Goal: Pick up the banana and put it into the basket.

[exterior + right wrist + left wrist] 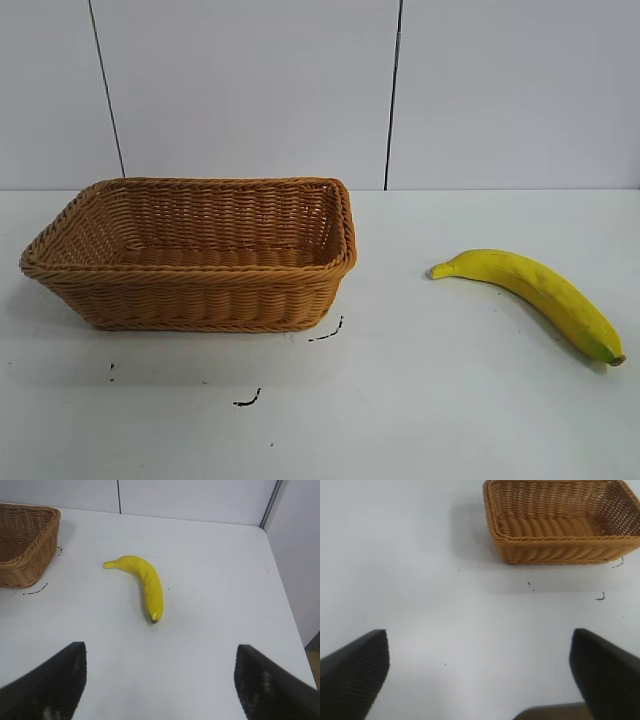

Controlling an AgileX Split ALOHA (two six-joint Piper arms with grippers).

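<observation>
The white surface (450,400) carries everything, marked with a few small dark scuffs (327,334) near the basket. The basket (190,300) sits on the left side in the exterior view, upright, with nothing inside. Well apart from it, on the right side, the banana (535,296) lies flat on the surface, its stem tip pointing toward the basket and its dark end away. The left tool (479,677) hangs above bare surface short of the basket, fingers spread wide. The right tool (160,687) hangs short of the banana, fingers likewise spread, gripping nothing
</observation>
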